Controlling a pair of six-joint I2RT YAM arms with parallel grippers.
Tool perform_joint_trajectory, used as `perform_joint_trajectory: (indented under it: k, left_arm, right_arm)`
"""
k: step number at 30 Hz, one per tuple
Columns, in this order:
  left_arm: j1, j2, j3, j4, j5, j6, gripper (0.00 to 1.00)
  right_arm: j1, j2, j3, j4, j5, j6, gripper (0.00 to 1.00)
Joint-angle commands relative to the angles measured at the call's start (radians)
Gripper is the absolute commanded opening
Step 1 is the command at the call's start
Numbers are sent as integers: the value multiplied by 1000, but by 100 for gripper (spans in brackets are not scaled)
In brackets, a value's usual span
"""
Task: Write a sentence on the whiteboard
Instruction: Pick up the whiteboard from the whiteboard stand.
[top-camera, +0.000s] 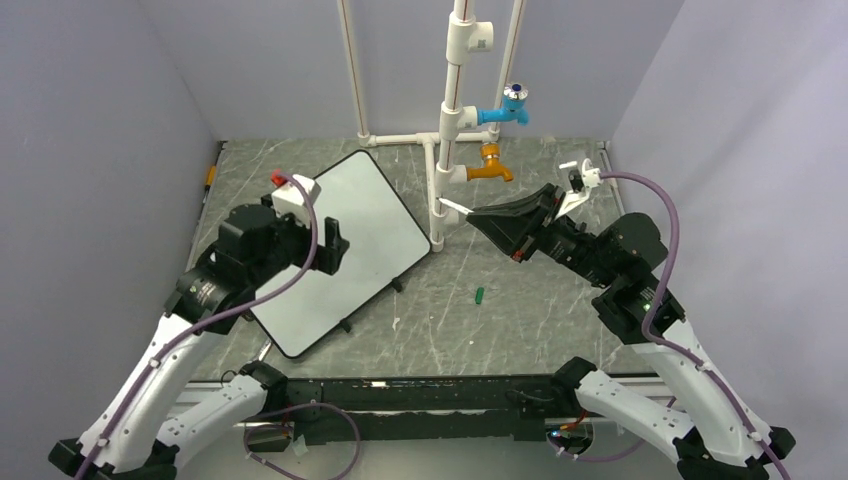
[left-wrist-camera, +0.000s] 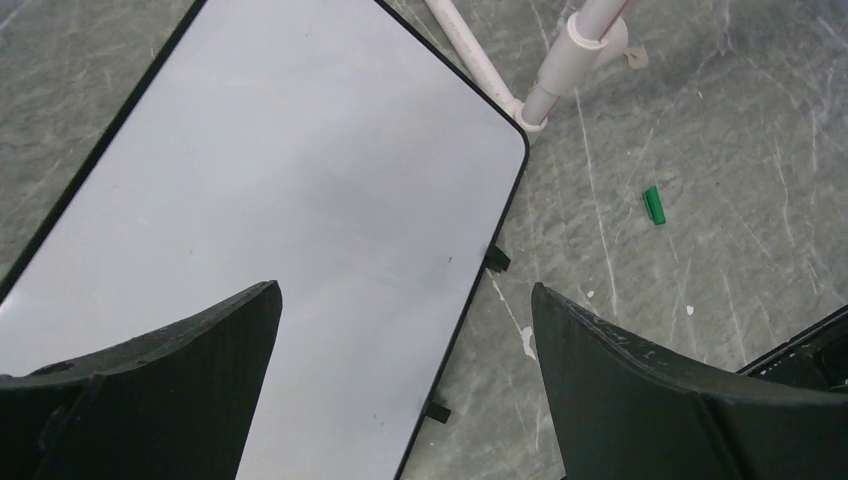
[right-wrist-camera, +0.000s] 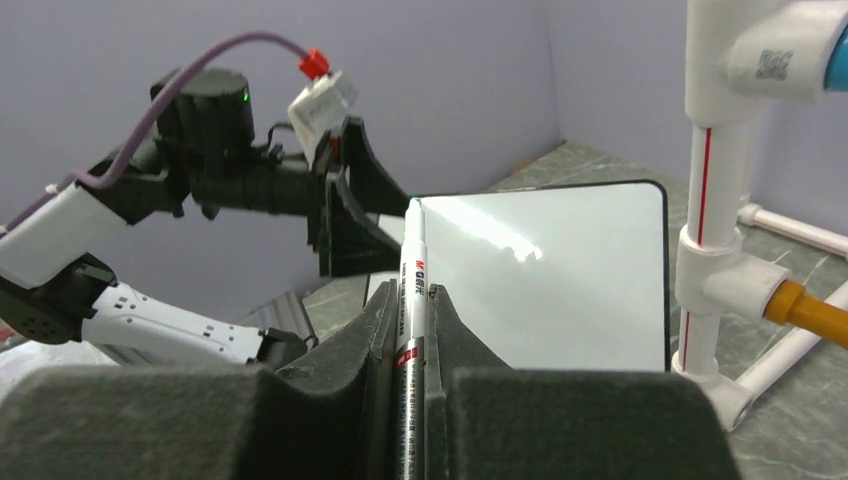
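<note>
My left gripper (left-wrist-camera: 405, 300) gapes wide above the whiteboard (left-wrist-camera: 300, 150); my right gripper (right-wrist-camera: 410, 300) clamps a white marker (right-wrist-camera: 413, 250) (tip pointing outward).

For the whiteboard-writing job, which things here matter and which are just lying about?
In the job: whiteboard, blank; marker, clamped in right end effector; left end effector, open over the board.
Lying about: green cap; white pipe frame with blue tap and orange tap.

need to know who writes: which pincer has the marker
The right pincer, shut on the white marker with its tip pointing toward the whiteboard; the left pincer stands wide open over it, empty.
</note>
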Motion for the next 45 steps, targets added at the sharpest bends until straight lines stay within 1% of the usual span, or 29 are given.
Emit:
perform_joint_trajectory:
  k: [1, 3, 5, 8, 10, 12, 16, 19, 21, 24, 25, 27, 28, 30, 31, 33, 36, 38, 40, 42, 45]
  left_arm:
    - [168, 29, 63, -10, 220, 65, 100]
    - [278, 45, 74, 6, 297, 60, 99]
    - [402, 108, 97, 2, 372, 38, 99]
    - [576, 203, 121, -10, 520, -4, 91]
    - [648, 232, 102, 33, 562, -35, 90]
    - [688, 255, 82, 94, 598, -54, 91]
    - [733, 339, 79, 155, 673, -56, 94]
    - [757, 453, 132, 157, 782, -64, 92]
    - [762, 513, 181, 154, 825, -54, 92]
    - [765, 613, 299, 55, 826, 18, 91]
    - [767, 653, 362, 15, 821, 42, 89]
    - [772, 724, 438, -52, 828, 81, 84]
    - [777, 758, 472, -83, 799, 89, 81]
    - [791, 766, 480, -38, 761, 74, 80]
    - [804, 768, 475, -4, 781, 55, 81]
    - [825, 801, 505, -7, 852, 47, 81]
    - [829, 887, 599, -144, 903, 145, 80]
    - [829, 908, 595, -177, 893, 186, 77]
    - [829, 899, 536, -142, 891, 180, 72]
    - [828, 898, 509, -120, 892, 174, 69]
    - [828, 931, 499, -143, 908, 186, 67]
  right_arm:
    - [8, 14, 7, -12, -44, -26, 0]
    - [12, 20, 5, -19, -43, -29, 0]
    - [14, 26, 2, -23, -46, -33, 0]
    - [17, 39, 4, -25, -56, -37, 0]
    - [20, 46, 6, -29, -61, -39, 0]
    - [22, 50, 8, -32, -65, -41, 0]
    - [23, 61, 7, -32, -79, -42, 0]
    - [25, 75, -2, -11, -91, -37, 0]
    - [28, 83, -2, -1, -101, -33, 0]
    - [33, 88, -1, 4, -108, -36, 0]
    - [33, 89, -1, 5, -108, -40, 0]
    - [34, 93, -1, 2, -111, -44, 0]
    - [35, 95, 2, 0, -114, -48, 0]
    - [37, 97, 5, -4, -119, -51, 0]
    - [38, 96, 7, -8, -122, -52, 0]
    - [37, 93, 11, -19, -121, -61, 0]
    - [37, 89, 17, -35, -114, -76, 0]
    - [38, 88, 13, -37, -112, -82, 0]
    - [38, 92, 12, -34, -118, -80, 0]
    - [38, 102, 19, -36, -133, -77, 0]
    - [39, 115, 29, -36, -158, -73, 0]
